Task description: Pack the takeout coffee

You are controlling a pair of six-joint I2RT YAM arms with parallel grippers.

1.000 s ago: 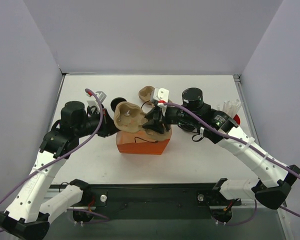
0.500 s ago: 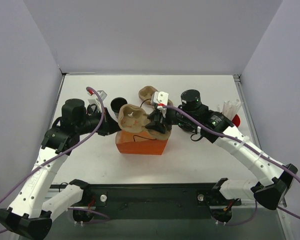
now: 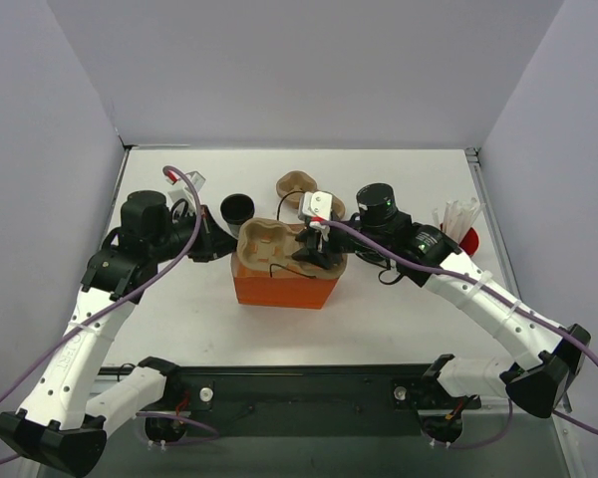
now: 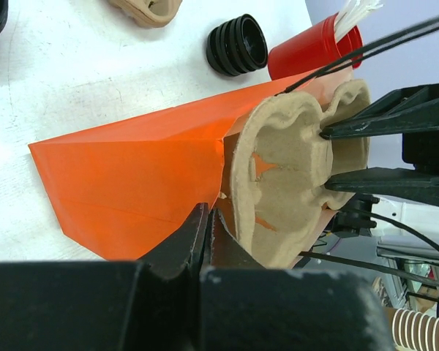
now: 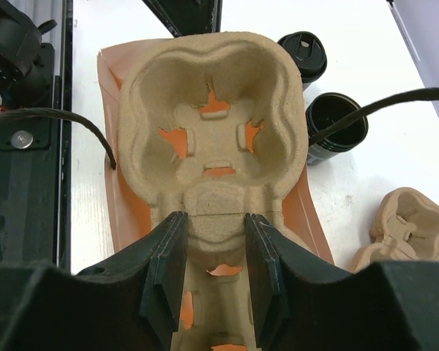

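Observation:
The takeout coffee (image 5: 304,53), a small black cup with a black lid, stands on the table beyond the orange bag (image 3: 279,287); in the top view the left arm hides it. A brown pulp cup carrier (image 5: 212,131) lies flat in the bag's mouth. My right gripper (image 5: 212,219) is shut on the carrier's middle ridge. My left gripper (image 4: 207,212) is shut on the bag's rim at its left end, next to the carrier (image 4: 285,168). In the top view both grippers meet over the bag, left gripper (image 3: 227,249) and right gripper (image 3: 314,254).
A lidless black cup (image 3: 237,207) stands just behind the bag. A spare pulp carrier (image 3: 297,187) lies further back. A stack of black lids (image 4: 238,44) and a red cup of white straws (image 3: 460,221) sit to the right.
The carrier was tilted up above the bag and now lies level in its mouth. The right gripper came down with it, and the left wrist shifted slightly left.

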